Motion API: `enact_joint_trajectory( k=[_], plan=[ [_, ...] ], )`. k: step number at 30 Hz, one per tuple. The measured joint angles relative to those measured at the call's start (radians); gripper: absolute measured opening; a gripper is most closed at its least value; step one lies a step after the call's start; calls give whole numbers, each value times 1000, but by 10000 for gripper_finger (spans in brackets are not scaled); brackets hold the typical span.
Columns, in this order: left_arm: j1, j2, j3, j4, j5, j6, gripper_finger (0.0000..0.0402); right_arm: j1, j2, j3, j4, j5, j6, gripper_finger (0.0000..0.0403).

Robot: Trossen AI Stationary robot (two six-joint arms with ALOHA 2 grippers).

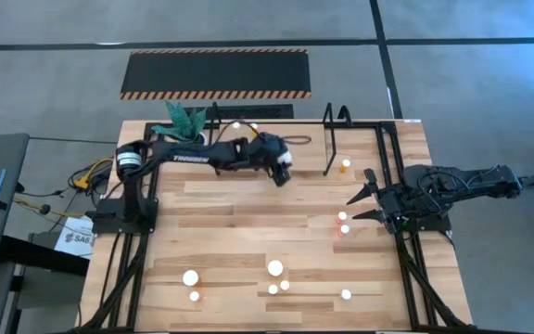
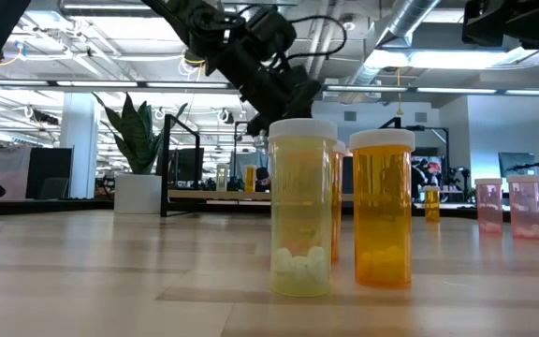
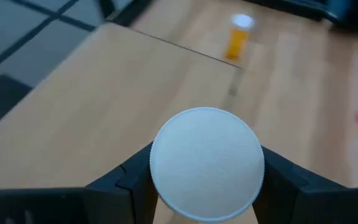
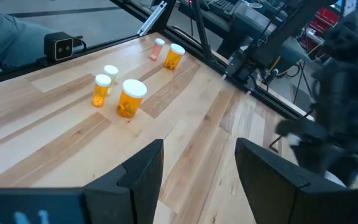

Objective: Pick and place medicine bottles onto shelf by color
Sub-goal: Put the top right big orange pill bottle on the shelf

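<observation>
From above, my left claw [image 1: 284, 173] hangs over the worktop [image 1: 248, 218] just in front of the shelf [image 1: 276, 125], closed on a white-capped medicine bottle [image 1: 286, 174]. My arm reaches out long and nearly flat beside the green plant [image 1: 185, 119]. My right claw [image 1: 363, 204] waits farther from the shelf, fingers spread and empty.

From the worktop's level, the left arm slants down above the shelf, wrist bent.

Through my left wrist, the fingers [image 3: 129, 180] press both sides of the bottle just under its cap [image 3: 207, 163]. It looks light, rigid and slick plastic; I judge that gripping below the cap's lip stops it slipping.

Through my right wrist, the fingers [image 4: 143, 168] stand apart, holding nothing.
</observation>
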Motion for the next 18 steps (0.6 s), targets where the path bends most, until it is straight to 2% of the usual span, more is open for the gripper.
enact_joint_trajectory(
  k=[11, 18],
  plan=[
    [98, 15, 0, 5, -97, -88, 181, 0, 0, 0, 0, 0, 0, 223],
    [141, 69, -1, 37, -99, -108, 181, 0, 0, 0, -2, 0, 0, 223]
  ],
)
